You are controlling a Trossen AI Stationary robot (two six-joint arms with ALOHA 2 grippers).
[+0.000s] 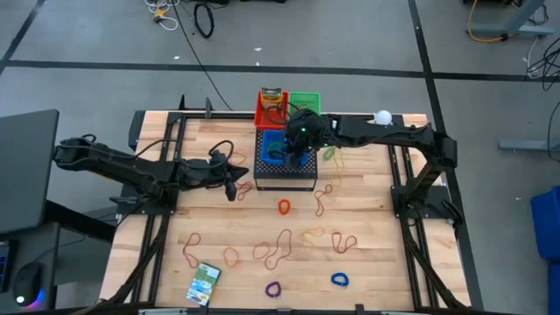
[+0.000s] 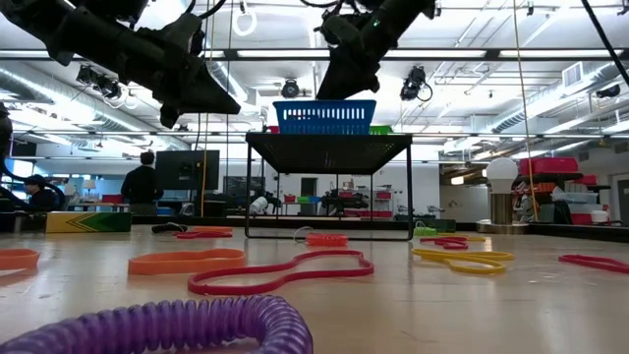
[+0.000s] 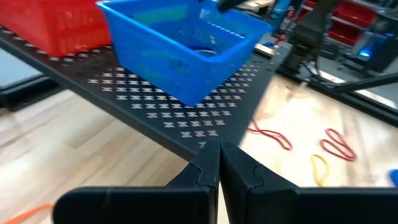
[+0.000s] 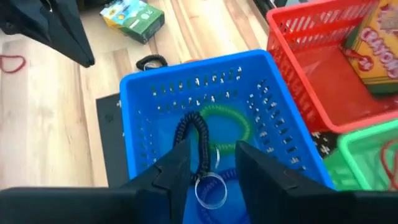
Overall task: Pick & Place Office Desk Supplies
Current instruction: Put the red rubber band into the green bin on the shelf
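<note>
Our right hand hangs over the blue basket at the tabletop's far edge, fingers spread, black coil loop lying beside a green loop inside. Left hand sits pressed together, empty, just beside the black perforated box. Rubber bands and a green-white box lie toward the near edge.

Right tool open above blue basket, black coil, green coil inside
</note>
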